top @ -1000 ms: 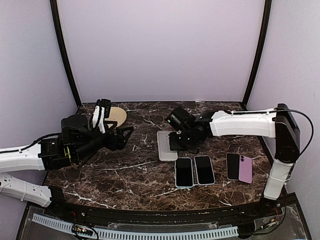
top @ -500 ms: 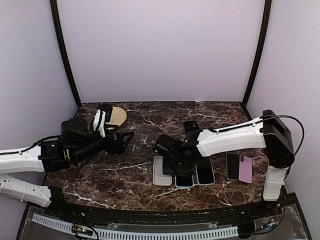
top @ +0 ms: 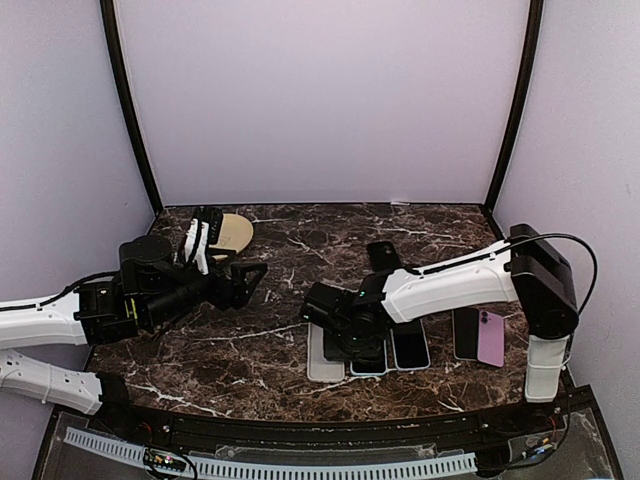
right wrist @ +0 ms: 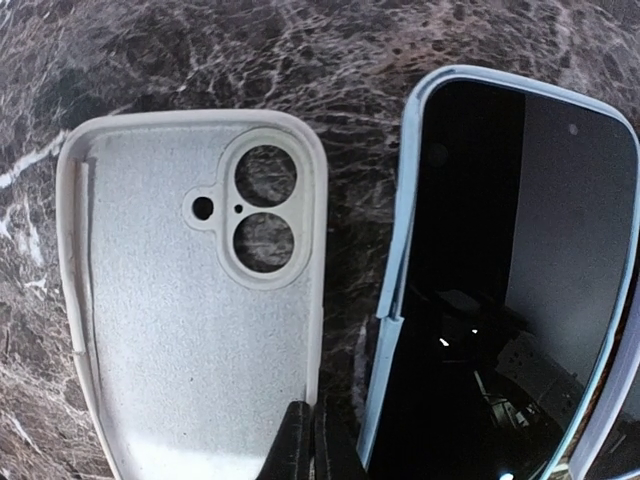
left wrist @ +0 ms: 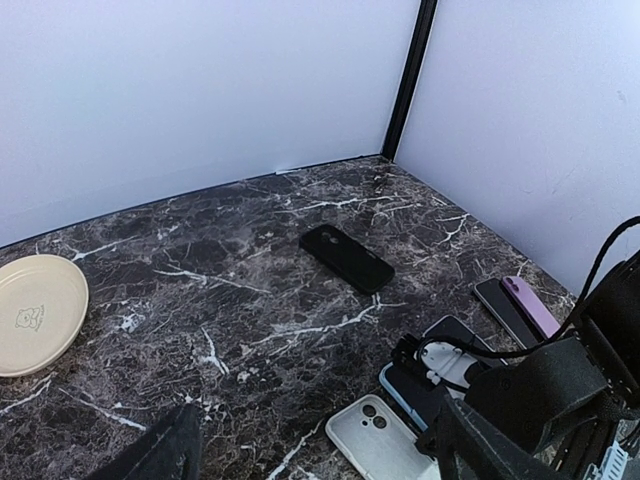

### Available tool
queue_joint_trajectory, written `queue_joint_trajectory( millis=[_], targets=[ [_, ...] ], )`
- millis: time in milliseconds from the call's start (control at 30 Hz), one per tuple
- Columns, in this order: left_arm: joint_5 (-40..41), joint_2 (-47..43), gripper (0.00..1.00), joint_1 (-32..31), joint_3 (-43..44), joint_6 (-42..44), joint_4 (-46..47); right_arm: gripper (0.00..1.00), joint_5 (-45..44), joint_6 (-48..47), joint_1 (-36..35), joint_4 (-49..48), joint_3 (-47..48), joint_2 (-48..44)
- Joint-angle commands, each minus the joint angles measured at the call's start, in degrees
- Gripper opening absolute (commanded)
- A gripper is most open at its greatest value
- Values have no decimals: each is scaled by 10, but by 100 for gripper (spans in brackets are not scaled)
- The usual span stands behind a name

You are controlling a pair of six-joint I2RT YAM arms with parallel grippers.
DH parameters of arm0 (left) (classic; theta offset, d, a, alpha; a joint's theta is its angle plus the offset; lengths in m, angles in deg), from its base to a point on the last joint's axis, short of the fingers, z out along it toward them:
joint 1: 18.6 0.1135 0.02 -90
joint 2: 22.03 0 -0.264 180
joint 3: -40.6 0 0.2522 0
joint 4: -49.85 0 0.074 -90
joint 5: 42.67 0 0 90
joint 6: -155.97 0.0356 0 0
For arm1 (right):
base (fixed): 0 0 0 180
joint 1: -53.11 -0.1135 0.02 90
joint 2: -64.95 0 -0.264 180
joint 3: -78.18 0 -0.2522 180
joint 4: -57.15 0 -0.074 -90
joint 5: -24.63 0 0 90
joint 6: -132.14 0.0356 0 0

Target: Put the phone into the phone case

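Note:
The white phone case (right wrist: pixel 180 330) lies open side up on the marble, its camera holes toward the far side. My right gripper (right wrist: pixel 315 440) is shut on the case's right wall. Just right of it lies the phone (right wrist: pixel 510 290), light blue rim, dark screen up, a narrow strip of table between the two. From above, the right gripper (top: pixel 340 350) covers part of the case (top: pixel 320 362) and most of that phone (top: pixel 368 366). My left gripper (top: pixel 245 280) hangs open over the left of the table, holding nothing; its view shows the case (left wrist: pixel 385 440) below.
A second dark-screened phone (top: pixel 410 345) lies right of the blue one. A dark phone (top: pixel 465 332) and a pink one (top: pixel 491 337) lie farther right. A black case or phone (top: pixel 382 254) sits mid-table, a cream plate (top: pixel 232 232) at the far left.
My right gripper has pulled the white case from the middle of the table toward the near edge, to the left of the blue-rimmed phone. The left arm has barely moved.

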State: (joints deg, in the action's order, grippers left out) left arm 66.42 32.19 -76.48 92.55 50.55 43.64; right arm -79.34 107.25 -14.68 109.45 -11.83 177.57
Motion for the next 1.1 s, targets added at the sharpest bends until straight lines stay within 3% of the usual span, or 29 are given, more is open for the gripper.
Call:
queue_joint_trajectory(
  millis=[0,233,300,367,600,867,1067],
  targets=[
    [-1,-6,83,3,-3,6,-1,20,-30,-30,-6,35,32,-9],
    [4,1,83,3,3,9,-6,69,-75,-154,21,76,66,-100],
    [4,2,83,3,3,8,-7,89,-61,-175,58,96,44,-131],
    [5,1,83,3,3,7,-8,98,-25,-185,120,112,-4,-159],
    [13,-7,83,3,0,9,-21,98,25,-230,327,125,-170,-265],
    [16,-5,83,3,-1,13,-22,99,74,-310,549,80,-281,-331],
    [20,-4,83,4,-3,20,-23,98,121,-343,629,54,-314,-329]
  ],
)
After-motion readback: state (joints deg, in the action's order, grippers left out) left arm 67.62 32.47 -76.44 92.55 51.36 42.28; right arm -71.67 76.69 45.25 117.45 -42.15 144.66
